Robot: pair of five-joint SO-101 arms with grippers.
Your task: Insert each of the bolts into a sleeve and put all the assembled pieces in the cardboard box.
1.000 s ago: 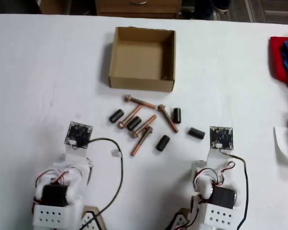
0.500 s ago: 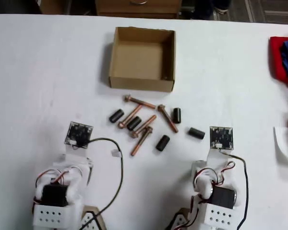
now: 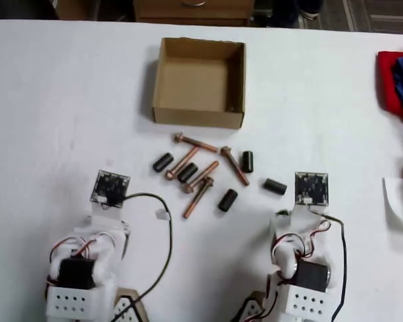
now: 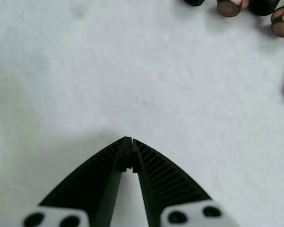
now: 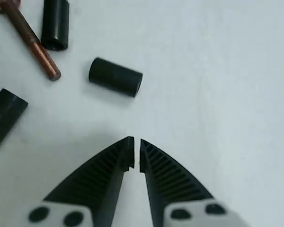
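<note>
The open cardboard box (image 3: 199, 80) stands at the back of the white table. Several copper bolts (image 3: 196, 176) and several black sleeves (image 3: 228, 200) lie loose in a heap in front of it. Both arms sit at the near edge, left (image 3: 87, 261) and right (image 3: 302, 261), short of the heap. My left gripper (image 4: 128, 143) is shut on nothing over bare table, with bolt heads (image 4: 229, 6) farther ahead. My right gripper (image 5: 134, 145) is shut with only a thin slit between its tips. One sleeve (image 5: 115, 76) lies just ahead of it, the same sleeve (image 3: 275, 186) nearest the right arm.
A red and blue cloth (image 3: 396, 74) lies at the table's right edge, with a white object (image 3: 399, 204) nearer the front. The left arm's black cable (image 3: 162, 228) loops over the table beside the heap. Furniture stands beyond the far table edge.
The right arm has shifted slightly forward toward the nearest sleeve. The left arm, bolts, sleeves and box have not moved.
</note>
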